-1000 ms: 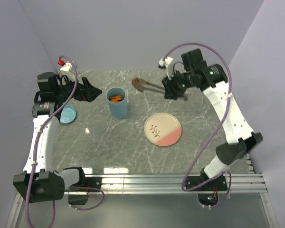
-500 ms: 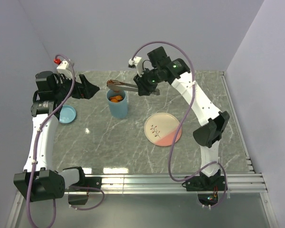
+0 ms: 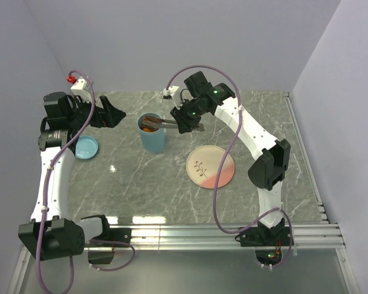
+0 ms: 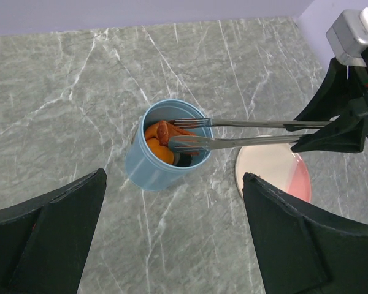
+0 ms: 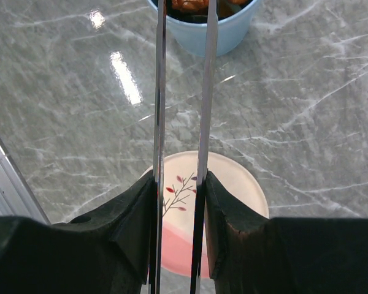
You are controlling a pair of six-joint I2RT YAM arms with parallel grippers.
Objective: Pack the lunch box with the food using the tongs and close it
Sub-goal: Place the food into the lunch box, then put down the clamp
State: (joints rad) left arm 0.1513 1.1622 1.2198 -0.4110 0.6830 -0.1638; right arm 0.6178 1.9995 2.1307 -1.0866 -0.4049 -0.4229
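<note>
Tongs (image 4: 233,142) are being clamped by the right gripper (image 5: 179,184), tips reaching over the blue lunch box (image 4: 148,165) on the desk (image 3: 135,190), seemingly for lowering a brown food piece (image 4: 165,129) inside. The left gripper (image 3: 115,114) is hovering wide open, probably waiting for the lid (image 3: 86,147).

Grey marble-patterned table (image 3: 135,184), plain lavender walls (image 3: 172,37), aluminium rail (image 3: 202,233) along near edge
</note>
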